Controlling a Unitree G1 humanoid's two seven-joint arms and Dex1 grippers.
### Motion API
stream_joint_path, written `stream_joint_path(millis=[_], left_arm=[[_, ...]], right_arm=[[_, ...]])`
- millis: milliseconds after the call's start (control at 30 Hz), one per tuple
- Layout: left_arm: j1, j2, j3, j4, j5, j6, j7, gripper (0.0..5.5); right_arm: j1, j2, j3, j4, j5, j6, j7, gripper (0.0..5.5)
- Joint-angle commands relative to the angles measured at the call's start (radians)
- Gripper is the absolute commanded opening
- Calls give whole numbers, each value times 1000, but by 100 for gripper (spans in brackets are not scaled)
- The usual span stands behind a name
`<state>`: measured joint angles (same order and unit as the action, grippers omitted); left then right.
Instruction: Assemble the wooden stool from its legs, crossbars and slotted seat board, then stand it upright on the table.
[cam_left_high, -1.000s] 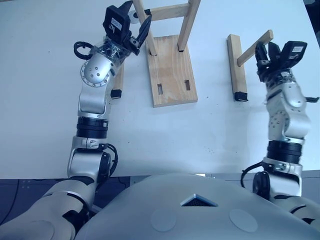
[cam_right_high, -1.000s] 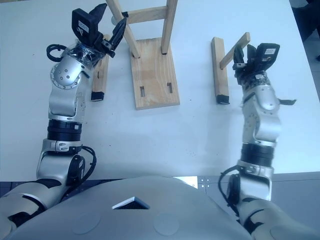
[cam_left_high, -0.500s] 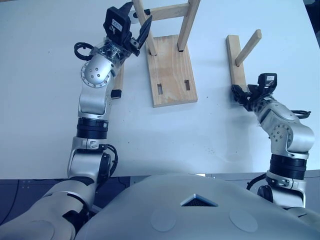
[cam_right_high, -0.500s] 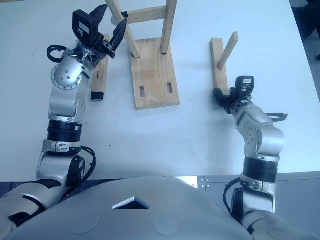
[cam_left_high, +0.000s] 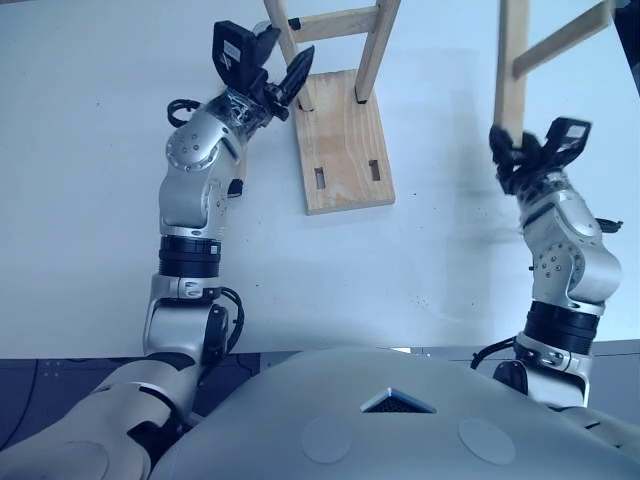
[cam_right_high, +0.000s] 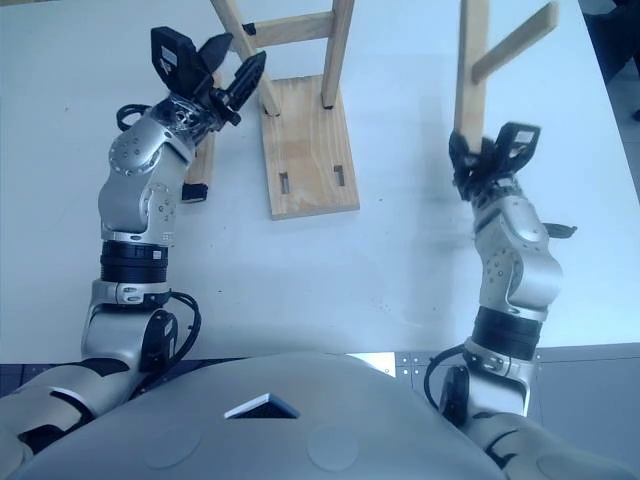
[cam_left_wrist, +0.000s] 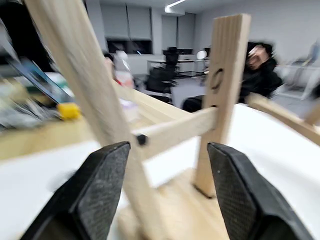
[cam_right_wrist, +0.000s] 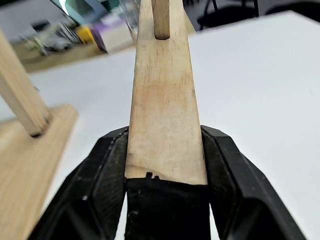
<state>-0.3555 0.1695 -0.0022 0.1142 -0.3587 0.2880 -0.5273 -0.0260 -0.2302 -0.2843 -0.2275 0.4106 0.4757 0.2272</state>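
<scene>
arms (cam_left_high: 186, 195) silver — blk joint rings | blk cables (cam_left_high: 182, 104) @ wrists | fingers (cam_left_wrist: 105, 195) blk, dimpled

This looks like an office-style robotics lab. The work surface is a plain white table (cam_left_high: 80, 150). Past its far edge, the left wrist view opens onto a large room with a black swivel chair (cam_left_wrist: 170, 67) among desks in the upper middle, grey blinds (cam_left_wrist: 125, 22) on the back wall and a strip ceiling light (cam_left_wrist: 176, 4) at the top edge. At the left of that frame a tan bench (cam_left_wrist: 35, 135) carries loose clutter, including a yellow block (cam_left_wrist: 69, 111). The upper left of the right wrist view shows a similarly littered bench top (cam_right_wrist: 60, 42), with dark chair legs (cam_right_wrist: 225, 12) at the upper right.
</scene>
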Motion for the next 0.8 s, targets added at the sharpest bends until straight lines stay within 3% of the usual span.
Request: stream_joint_path(millis=[33,167,367,567,800], left_arm=[[19,8,9,-62,-163,173,-123,284],[37,26,36,-138,-407,381,-285,284],[-13,7,114,-159,-727,615,-346,284],[-40,-9,129,-118,-782,647,-339,284],[-35,-8,83,-69,-686,606,-359,284]], right_arm=[[-2,35,-4,-71,121,-143,169,202],[28,-23,49,-113,248,-105,368,202],[65,-131,112,-140,408,69,551,202],[60,-186,109,-150,541,207,605,202],[71,-195,146,-199,567,237,609,202]])
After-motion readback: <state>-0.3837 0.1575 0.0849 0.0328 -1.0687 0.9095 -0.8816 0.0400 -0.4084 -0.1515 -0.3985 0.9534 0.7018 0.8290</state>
